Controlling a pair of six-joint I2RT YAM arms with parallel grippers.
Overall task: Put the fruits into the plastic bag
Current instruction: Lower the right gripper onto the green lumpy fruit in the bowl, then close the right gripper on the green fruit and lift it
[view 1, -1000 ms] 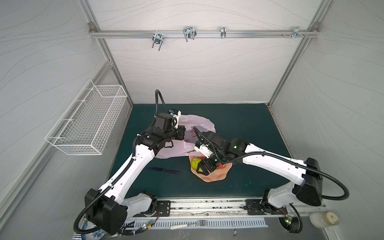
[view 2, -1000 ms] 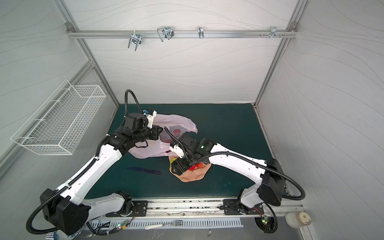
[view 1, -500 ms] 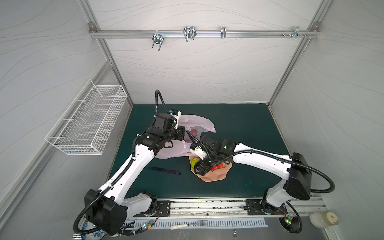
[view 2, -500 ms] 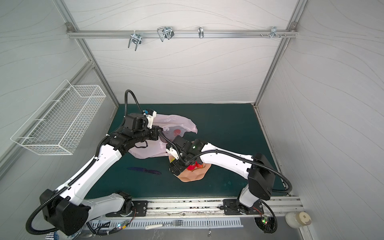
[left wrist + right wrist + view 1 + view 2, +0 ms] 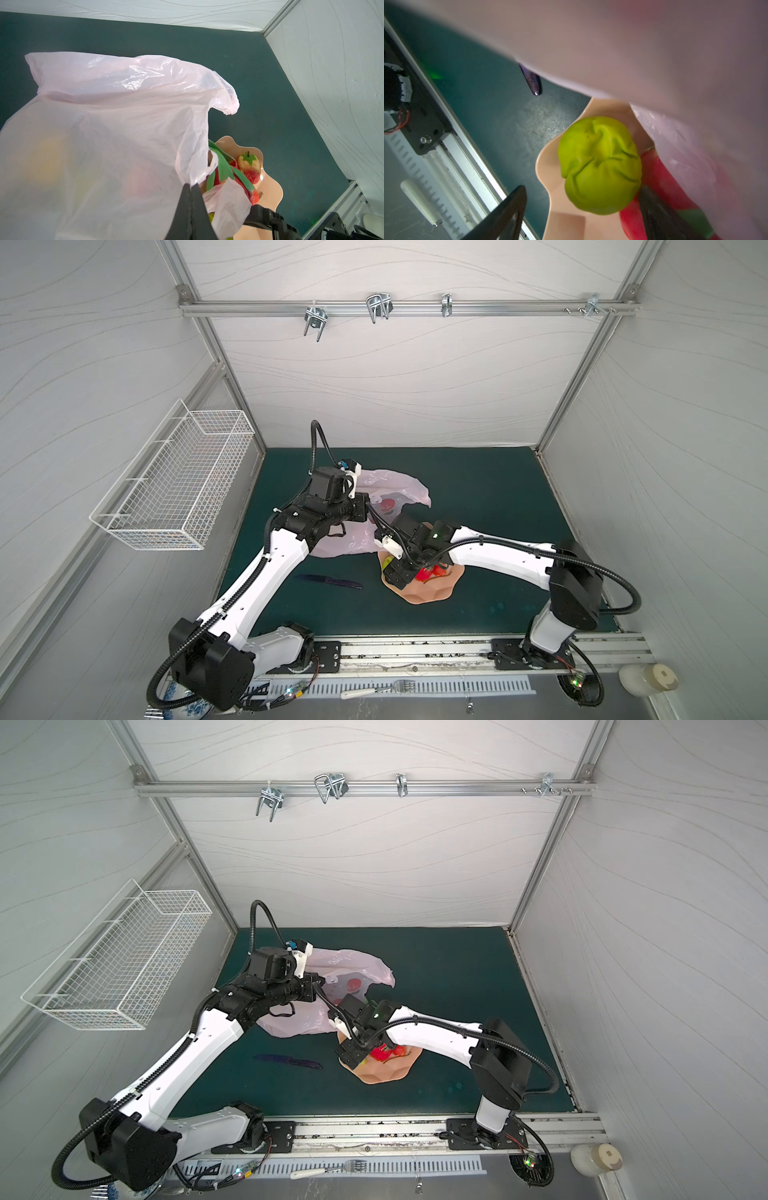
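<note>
The plastic bag point(image 5: 376, 485) point(image 5: 345, 963) point(image 5: 104, 124) lies crumpled at the left middle of the mat, with a red fruit point(image 5: 388, 504) point(image 5: 354, 984) inside. My left gripper point(image 5: 190, 187) point(image 5: 368, 510) is shut on the bag's rim and holds it up. A peach bowl point(image 5: 432, 593) point(image 5: 386, 1073) point(image 5: 270, 187) point(image 5: 556, 166) holds the dragon fruit point(image 5: 224, 168), two strawberries point(image 5: 249, 168) point(image 5: 256, 196) and a knobbly green fruit point(image 5: 600, 166). My right gripper point(image 5: 583, 207) point(image 5: 399, 572) point(image 5: 353, 1052) hangs open over the bowl, its fingers either side of the green fruit.
A dark purple knife point(image 5: 328, 580) point(image 5: 289, 1060) point(image 5: 532, 83) lies on the mat left of the bowl. A white wire basket point(image 5: 174, 489) hangs on the left wall. A fork point(image 5: 378, 691) and a white bottle point(image 5: 648, 680) lie beyond the front rail.
My right arm has drawn in towards the bowl's left side, bringing its open gripper around the green fruit. The left gripper and the bag have stayed put.
</note>
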